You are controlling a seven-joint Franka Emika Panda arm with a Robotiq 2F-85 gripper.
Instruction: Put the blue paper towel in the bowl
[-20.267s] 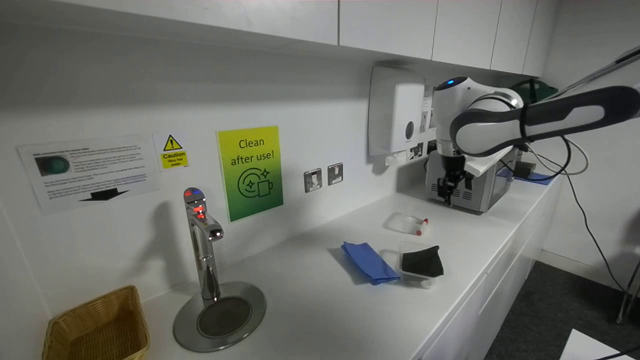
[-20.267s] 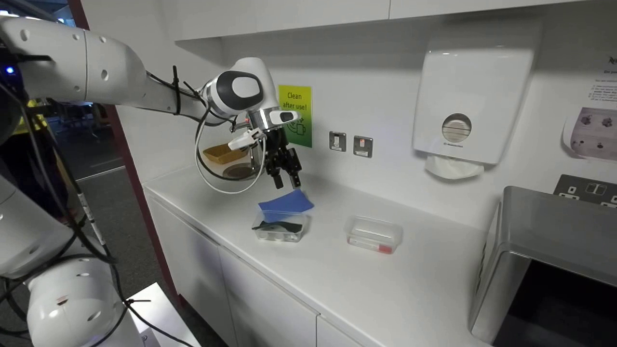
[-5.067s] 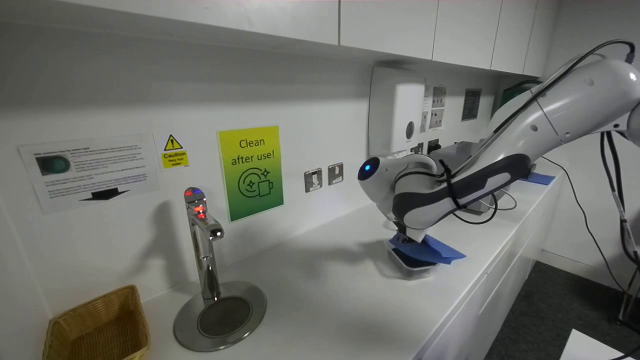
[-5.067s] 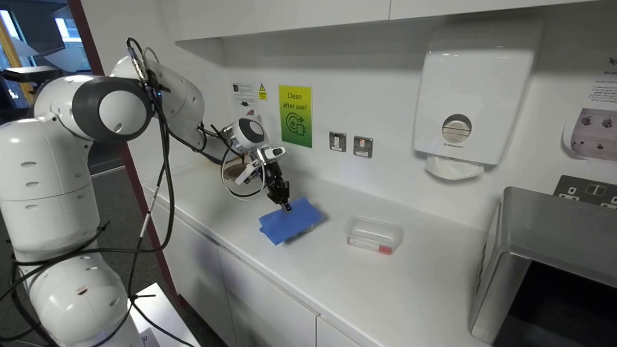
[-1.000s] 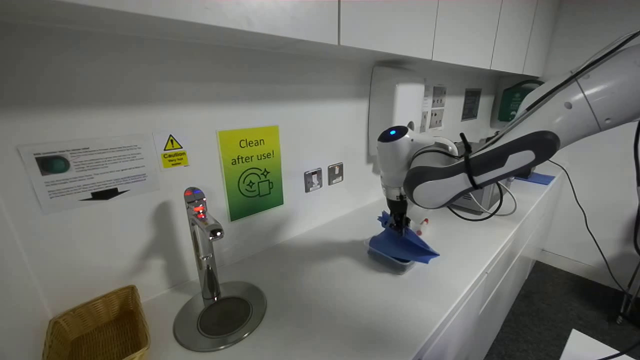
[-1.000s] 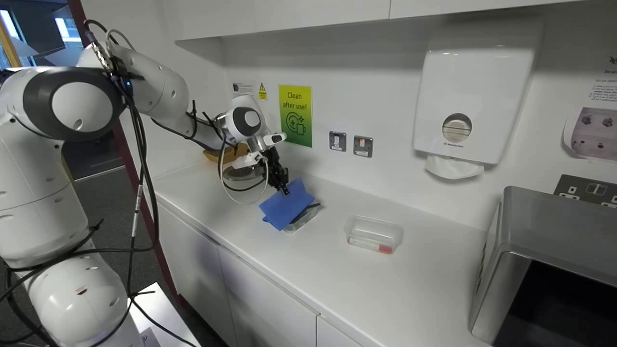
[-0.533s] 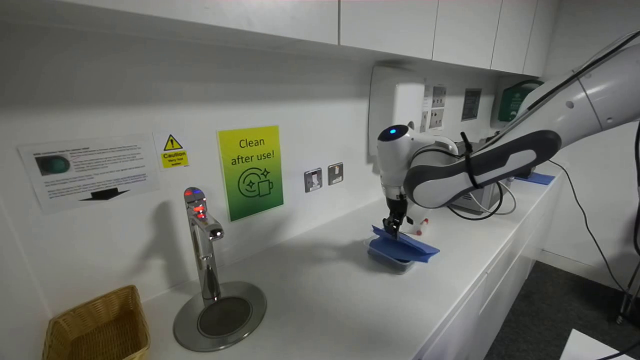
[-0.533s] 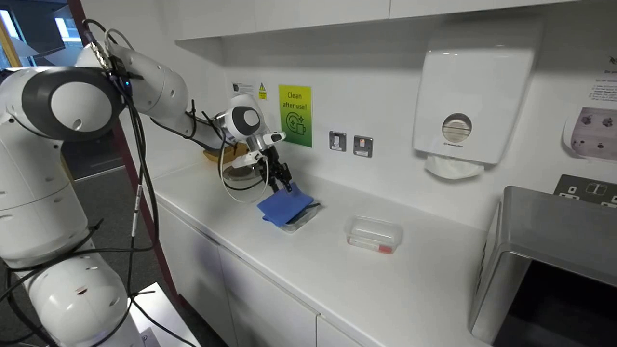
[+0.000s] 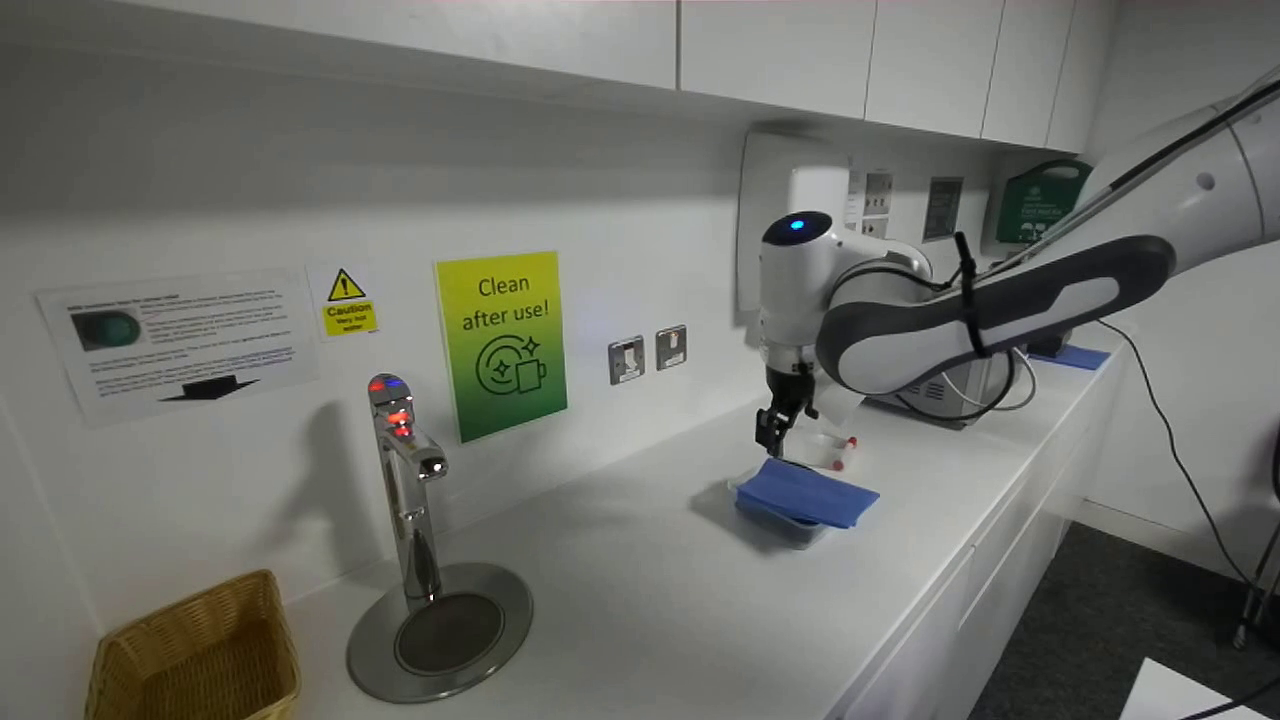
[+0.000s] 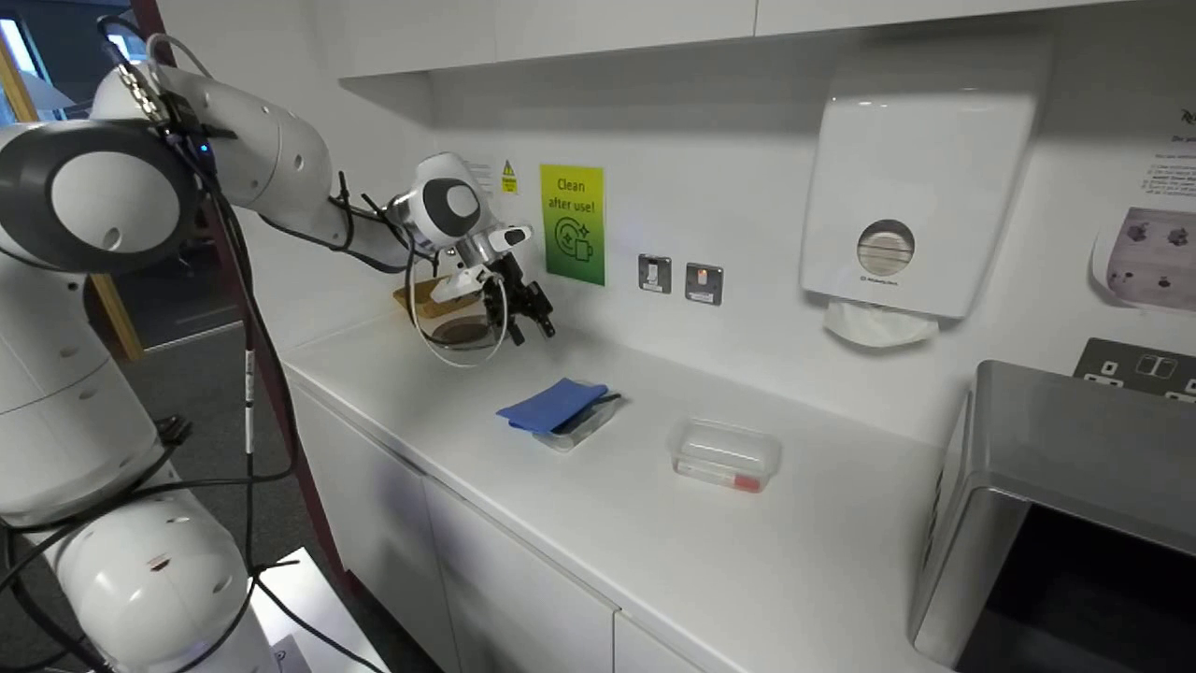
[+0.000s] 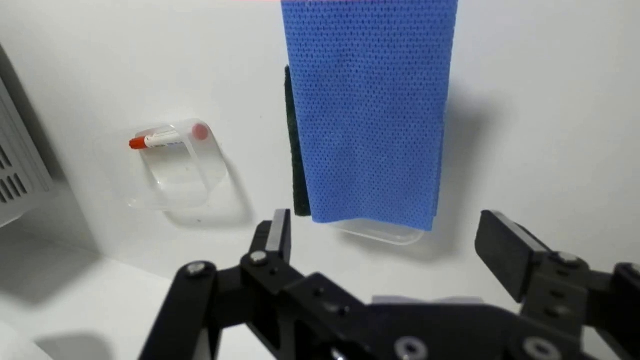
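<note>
The blue paper towel (image 11: 370, 115) lies folded across the top of a clear plastic tub (image 10: 581, 432) on the white table (image 10: 794, 561), part of it jutting past the tub's rim in both exterior views. A strip of a dark green pad (image 11: 299, 175) shows between the towel and the tub. The end effector (image 11: 385, 225) hangs above the table, clear of the towel, its 2 fingers (image 11: 505, 245) spread wide. Near the tub stands a see-through box (image 10: 724, 439) with a red-capped marker (image 11: 160, 139) along 1 wall. In an exterior view a chrome tap (image 9: 408, 510) rises at a round steel drain (image 9: 515, 620), a wicker basket (image 9: 180, 628) near it. On the back wall (image 10: 710, 206) are a "Clean after use!" sign (image 9: 502, 350), 2 metal switch plates (image 9: 627, 361) and a white paper dispenser (image 10: 920, 178). A grey microwave (image 10: 1093, 439) stands farther along.
</note>
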